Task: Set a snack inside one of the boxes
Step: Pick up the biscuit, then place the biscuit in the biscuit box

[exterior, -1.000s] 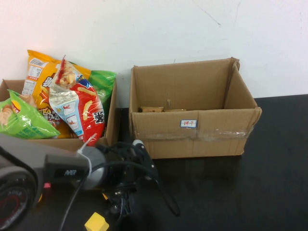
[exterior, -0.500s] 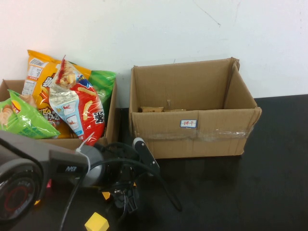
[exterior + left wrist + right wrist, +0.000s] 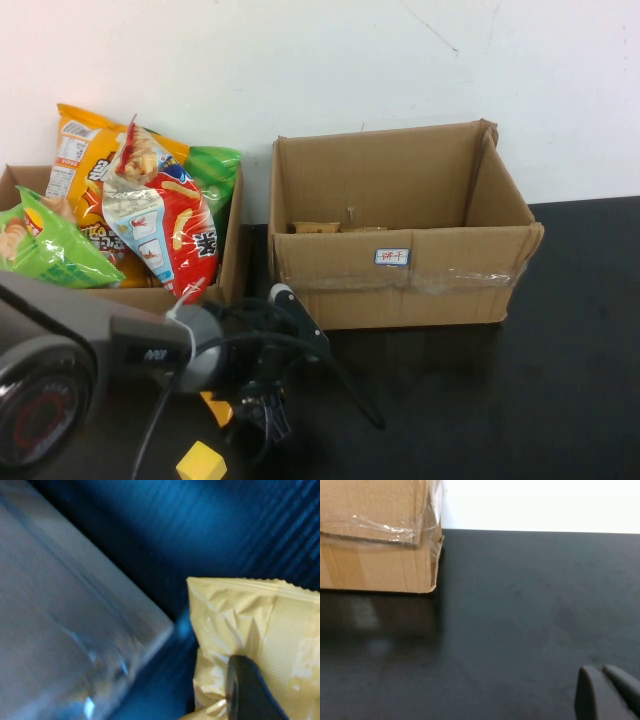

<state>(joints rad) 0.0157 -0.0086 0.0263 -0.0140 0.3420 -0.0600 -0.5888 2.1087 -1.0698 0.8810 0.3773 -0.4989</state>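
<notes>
Currently the left hand (image 3: pixel 262 408) grips the yellow snack packet (image 3: pixel 255 645) low over the near-left tabletop (image 3: pixel 480 400); a thin edge hold may slip before the box (image 3: pixel 400 235). Right hand (image 3: pixel 607 692), fingers together, idles.

Matt black table (image 3: pixel 560 400); plain brown cardboard box (image 3: pixel 400 290) with shiny clear tape; glossy crinkled plastic snack bags (image 3: pixel 165 225); yellow crinkly foil packet (image 3: pixel 260 630) under the left tool (image 3: pixel 262 412).

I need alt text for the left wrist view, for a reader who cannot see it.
A crinkled yellow snack packet lies on the dark table, with one dark finger of the left gripper over its lower part. A taped cardboard box wall fills the other side.
</notes>
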